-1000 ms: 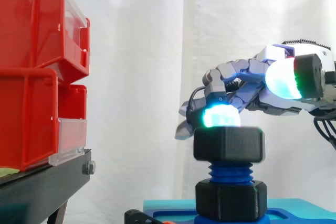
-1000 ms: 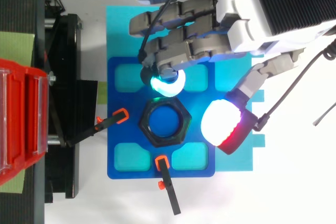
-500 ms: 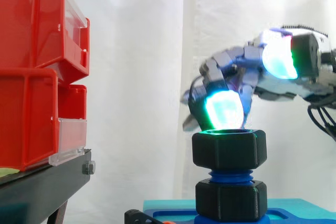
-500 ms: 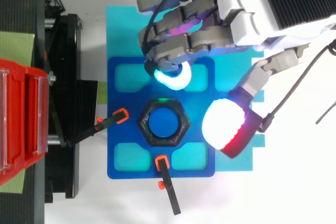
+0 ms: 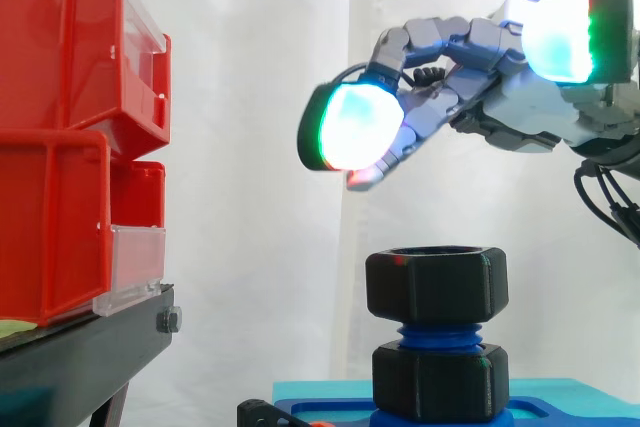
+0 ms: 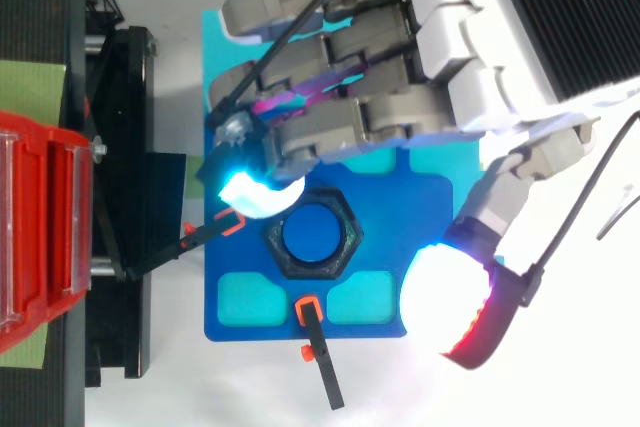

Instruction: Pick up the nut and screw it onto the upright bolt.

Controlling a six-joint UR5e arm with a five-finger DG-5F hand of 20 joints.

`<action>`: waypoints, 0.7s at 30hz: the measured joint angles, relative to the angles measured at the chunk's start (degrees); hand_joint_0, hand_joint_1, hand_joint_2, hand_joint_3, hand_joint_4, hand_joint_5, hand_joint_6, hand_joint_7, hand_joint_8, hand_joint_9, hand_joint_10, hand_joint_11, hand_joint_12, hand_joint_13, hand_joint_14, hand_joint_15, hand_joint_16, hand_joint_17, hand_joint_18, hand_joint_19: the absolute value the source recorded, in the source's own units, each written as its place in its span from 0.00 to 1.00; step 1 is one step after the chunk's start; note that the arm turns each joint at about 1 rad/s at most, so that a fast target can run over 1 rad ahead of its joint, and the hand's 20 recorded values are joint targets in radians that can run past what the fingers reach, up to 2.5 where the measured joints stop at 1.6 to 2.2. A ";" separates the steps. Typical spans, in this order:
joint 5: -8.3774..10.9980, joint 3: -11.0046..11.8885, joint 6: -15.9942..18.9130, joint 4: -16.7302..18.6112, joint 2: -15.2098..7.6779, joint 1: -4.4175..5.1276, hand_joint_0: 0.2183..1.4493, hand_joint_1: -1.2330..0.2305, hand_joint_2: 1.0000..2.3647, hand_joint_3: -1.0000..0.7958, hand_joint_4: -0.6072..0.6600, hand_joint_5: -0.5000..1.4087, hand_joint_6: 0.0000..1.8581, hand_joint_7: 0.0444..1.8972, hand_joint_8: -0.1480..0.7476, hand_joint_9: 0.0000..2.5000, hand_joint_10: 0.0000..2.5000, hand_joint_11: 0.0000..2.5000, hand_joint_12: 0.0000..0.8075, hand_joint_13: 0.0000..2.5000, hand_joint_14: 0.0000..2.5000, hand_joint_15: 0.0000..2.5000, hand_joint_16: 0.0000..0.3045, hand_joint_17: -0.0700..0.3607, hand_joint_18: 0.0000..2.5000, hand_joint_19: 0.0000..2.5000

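Looks like the regrip part of the screwing. To do it well the fingers should drop straight down and land on opposite flats of the black hexagonal plastic nut, then turn it level with light pressure so it doesn't cross-thread or tip.

Right now those fingers are loosely spread, only lightly bent, holding nothing and touching nothing. In the side view the hand hangs clear above the nut. From the top, one glowing fingertip sits at roughly 10 o'clock of the nut and the thumb pad at about 4 o'clock.

The nut is already on the top of the blue threaded upright bolt, with a few bare threads below it, so probably more turns to go. The bolt stands in a dark blue fixture plate, and the red plastic bins are off at 9 o'clock.
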 measured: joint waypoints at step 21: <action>-0.17 -3.61 2.08 4.43 -0.05 0.88 0.19 0.84 0.00 0.28 0.56 0.14 0.27 0.33 0.39 0.00 0.00 0.00 0.44 0.00 0.00 0.00 0.16 0.42 0.00 0.00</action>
